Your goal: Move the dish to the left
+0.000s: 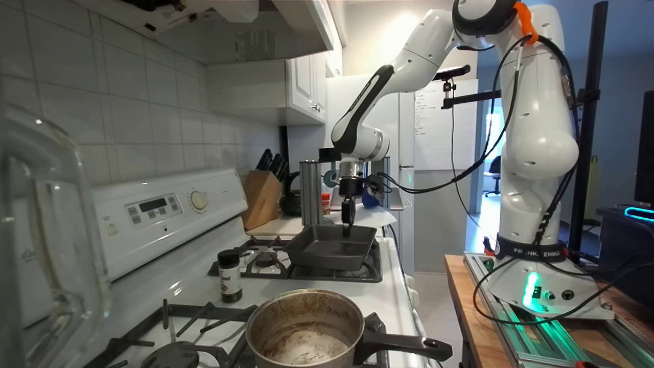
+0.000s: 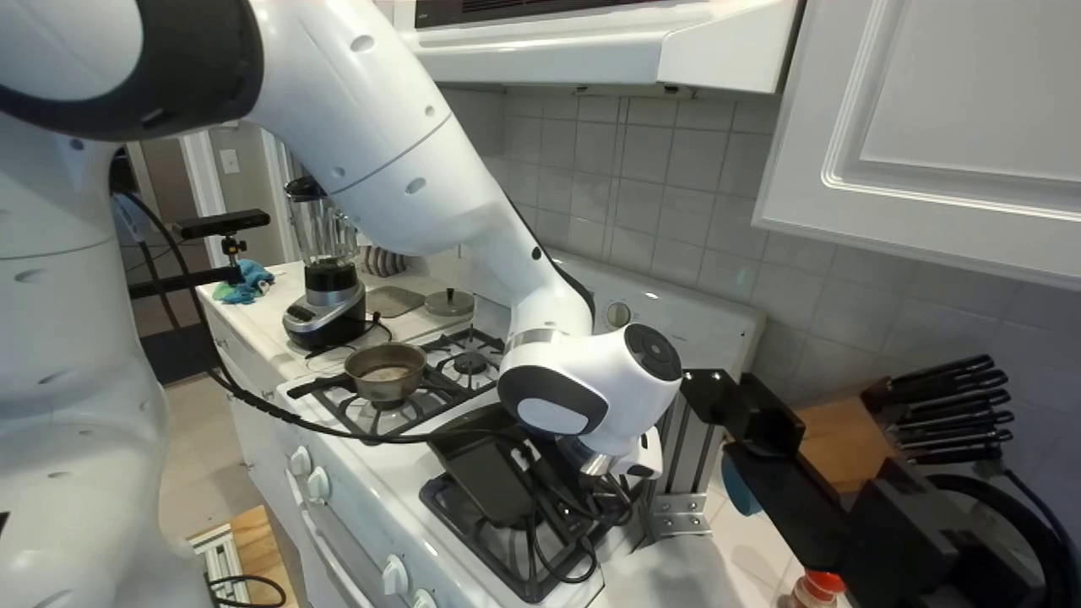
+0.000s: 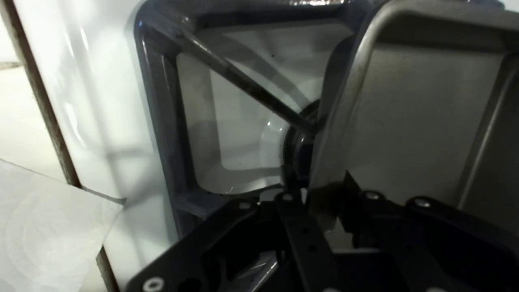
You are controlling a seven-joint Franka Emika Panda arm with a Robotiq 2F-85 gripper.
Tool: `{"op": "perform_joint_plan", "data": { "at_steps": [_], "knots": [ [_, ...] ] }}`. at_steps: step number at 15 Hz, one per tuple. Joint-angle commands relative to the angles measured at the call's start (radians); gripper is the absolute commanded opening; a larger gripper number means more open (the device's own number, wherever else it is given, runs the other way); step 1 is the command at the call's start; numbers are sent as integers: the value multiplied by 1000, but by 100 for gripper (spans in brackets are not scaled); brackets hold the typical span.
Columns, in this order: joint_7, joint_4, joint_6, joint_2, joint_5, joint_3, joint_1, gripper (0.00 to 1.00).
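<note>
Closest to me looms a thick, see-through jug handle (image 1: 74, 220), too blurred to tell glass from plastic. Past it sits a round metal saucepan (image 1: 306, 332), its inside mottled with brown stains, its smooth black handle (image 1: 403, 346) pointing toward the front of the gas stove (image 1: 380, 299). One dark-capped spice jar (image 1: 230, 281), a slim labelled cylinder, stands upright on the white, shiny stove surface.

Farther along, over a black burner grate (image 1: 332, 278), is the square pan (image 1: 332, 248): dark grey, shallow, flat-floored, with sloping sides. From the wrist, its metal looks dull and its rim rounds the corner softly, half hiding a burner cap (image 3: 302, 154). The hand (image 3: 322, 190) is closing on the pan at one wall, its black fingers (image 3: 304, 239) still apart, one outside and one inside. Whether the pan's bottom sits fully on the grate, I can't tell.

Glossy white and round-jointed, the arm (image 1: 429, 48) rises from aluminium rails (image 1: 559, 340) on a wooden tabletop (image 1: 471, 301). Near the white wall tiles (image 1: 173, 122) leans a wooden knife block (image 1: 263, 199); a clear-jugged blender (image 2: 325, 304) shows in an exterior view.
</note>
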Motion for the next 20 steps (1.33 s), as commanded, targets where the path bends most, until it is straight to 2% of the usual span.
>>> {"op": "perform_joint_plan", "data": {
  "at_steps": [1, 4, 5, 8, 14, 20],
  "knots": [
    [-25, 12, 0, 15, 31, 6, -8, 26],
    [-26, 12, 0, 14, 31, 6, -8, 17],
    [-26, 12, -1, 15, 31, 6, -8, 9],
    [-26, 13, -2, 14, 31, 6, -8, 0],
    [-26, 11, -7, 11, 29, 6, -9, 2],
    [-16, 26, -93, -43, 41, 0, -17, 2]
  ]
}}
